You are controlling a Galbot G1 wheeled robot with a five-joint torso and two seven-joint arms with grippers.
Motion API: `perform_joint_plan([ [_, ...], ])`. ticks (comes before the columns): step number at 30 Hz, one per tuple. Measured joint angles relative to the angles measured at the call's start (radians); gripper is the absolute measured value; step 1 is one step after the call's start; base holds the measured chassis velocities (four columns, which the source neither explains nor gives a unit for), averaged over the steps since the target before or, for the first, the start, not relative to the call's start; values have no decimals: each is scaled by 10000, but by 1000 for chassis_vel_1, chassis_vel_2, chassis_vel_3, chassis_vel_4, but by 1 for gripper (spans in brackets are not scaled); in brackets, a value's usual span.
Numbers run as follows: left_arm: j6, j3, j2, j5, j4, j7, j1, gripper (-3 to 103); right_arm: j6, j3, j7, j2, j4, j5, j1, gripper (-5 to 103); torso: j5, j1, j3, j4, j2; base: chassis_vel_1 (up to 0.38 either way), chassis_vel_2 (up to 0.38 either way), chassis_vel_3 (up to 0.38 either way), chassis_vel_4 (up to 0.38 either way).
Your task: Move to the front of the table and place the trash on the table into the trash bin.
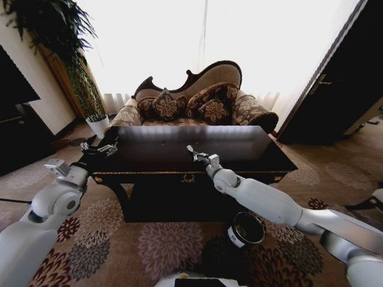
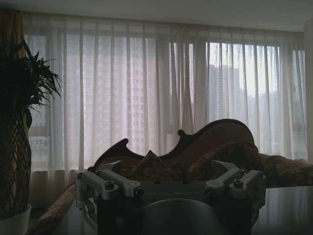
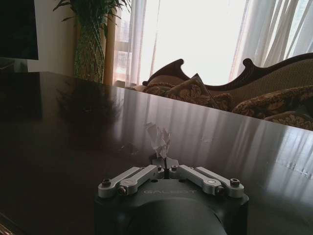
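I see the table (image 1: 179, 164), dark and glossy, standing on patterned carpet (image 1: 119, 239); the trash bin (image 1: 245, 229) sits at 5 o'clock.

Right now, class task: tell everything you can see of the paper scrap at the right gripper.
The paper scrap is small, white and crumpled, with creased, ragged edges. It stands upright just above the glossy dark table, pinched at its lower end by the shut fingertips of the right gripper. A faint reflection of it lies on the tabletop beside it. From the head view it appears near the table's front edge, about midway along.
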Motion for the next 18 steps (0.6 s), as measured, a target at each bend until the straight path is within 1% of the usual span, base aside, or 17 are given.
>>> perform_joint_plan([
  [2, 0, 0, 0, 0, 0, 0, 0, 100, -63, 259, 57, -185, 316, 61, -241, 0, 0, 1, 1, 0, -1, 0, 0, 0, 0],
  [3, 0, 0, 0, 0, 0, 0, 0, 100, -100, 554, 97, -368, 596, 94, -519, 0, 0, 3, 2, 0, -1, 0, 0, 0, 0],
  [5, 0, 0, 0, 0, 0, 1, 0, 100, -117, 749, 117, -482, 772, 104, -720, 0, 1, 3, 3, -1, -3, 0, 0, 0, 0],
  [7, 0, -1, 0, 0, 1, 2, 0, 100, -137, 1282, 136, -836, 1243, 96, -1284, 0, 2, 3, 2, -2, -3, 0, 0, 0, 0],
  [8, 0, -1, -1, 0, 1, 2, -1, 100, -143, 1719, 135, -1129, 1563, 41, -1740, 0, 2, 2, 2, -1, -3, 0, 0, 0, 0],
  [9, 0, -1, -1, 0, 1, 2, -1, 100, -143, 1719, 135, -1129, 1563, 41, -1740, 0, 2, 2, 2, -1, -3, 0, 0, 0, 0],
  [11, 0, 0, 0, 0, -1, 9, 0, 100, -146, 2399, 133, -1535, 1994, -8, -2411, 0, 3, 2, 0, -2, -3, 0, 0, 0, 0],
  [12, 0, 0, 0, 0, 0, 11, 0, 100, -146, 3036, 112, -1845, 2310, -70, -2984, 0, 2, 2, 0, -2, -3, 0, 0, 0, 0],
  [14, 0, -1, 0, 0, 1, 0, 0, 100, -136, 4007, 1, -2196, 2729, -239, -3903, 0, 1, 2, 0, -1, -3, 0, 0, 0, 0],
  [16, 0, 0, 0, 0, 0, 0, -1, 100, -127, 4186, -23, -2247, 2793, -282, -4078, 0, 1, 3, -1, 0, -3, 0, 0, 0, 0],
  [18, 0, -1, 0, 0, 1, 2, 0, 100, 28, 5594, -167, -2630, 3317, -670, -5799, 0, 1, 2, -1, -2, -3, 0, 0, 0, 0],
])
